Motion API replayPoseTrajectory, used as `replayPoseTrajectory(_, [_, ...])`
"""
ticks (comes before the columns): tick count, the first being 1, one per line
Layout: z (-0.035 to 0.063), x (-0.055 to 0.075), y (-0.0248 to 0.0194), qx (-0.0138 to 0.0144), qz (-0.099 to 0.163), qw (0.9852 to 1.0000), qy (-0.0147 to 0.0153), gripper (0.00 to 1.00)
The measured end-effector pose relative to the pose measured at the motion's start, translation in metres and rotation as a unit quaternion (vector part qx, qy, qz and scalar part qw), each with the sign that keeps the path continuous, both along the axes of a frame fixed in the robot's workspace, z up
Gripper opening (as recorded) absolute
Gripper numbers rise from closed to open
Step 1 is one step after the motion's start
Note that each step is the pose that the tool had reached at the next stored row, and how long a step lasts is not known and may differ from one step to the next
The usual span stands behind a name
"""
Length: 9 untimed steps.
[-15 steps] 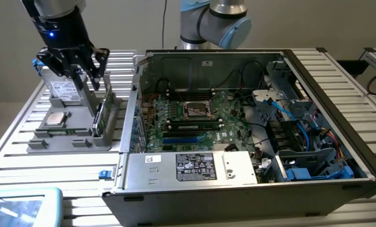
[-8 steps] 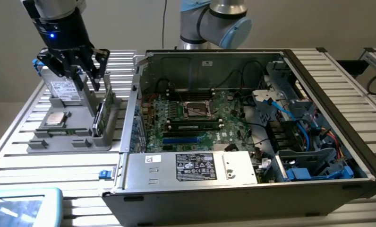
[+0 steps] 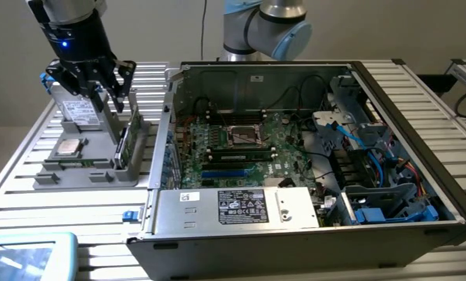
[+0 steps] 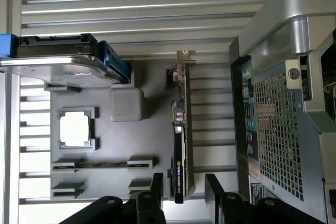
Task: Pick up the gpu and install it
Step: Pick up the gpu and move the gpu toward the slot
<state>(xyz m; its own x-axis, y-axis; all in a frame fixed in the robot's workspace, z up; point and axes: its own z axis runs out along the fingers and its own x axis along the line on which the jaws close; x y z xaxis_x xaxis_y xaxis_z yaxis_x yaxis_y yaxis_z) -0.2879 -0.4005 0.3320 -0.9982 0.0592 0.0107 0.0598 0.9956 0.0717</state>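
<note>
The gpu stands on its long edge in a slot of the grey holder tray, left of the open computer case in the exterior view. From the wrist, the gpu shows as a thin black and green card with its silver bracket at the far end. My gripper hangs just above the card's near end. The gripper is open. Its two black fingers stand on either side of the card's edge, with a gap on each side.
The tray also holds a silver hard drive on edge, a CPU and a memory stick. The open computer case with its motherboard lies close beside the tray. A pale blue object sits at the front corner.
</note>
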Motion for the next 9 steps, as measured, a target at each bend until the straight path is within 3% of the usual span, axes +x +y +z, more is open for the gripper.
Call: replayPoseTrajectory(9, [-0.0050, -0.0012, 0.0002, 0.0000, -0.001, 1.0000, -0.0013, 0.45])
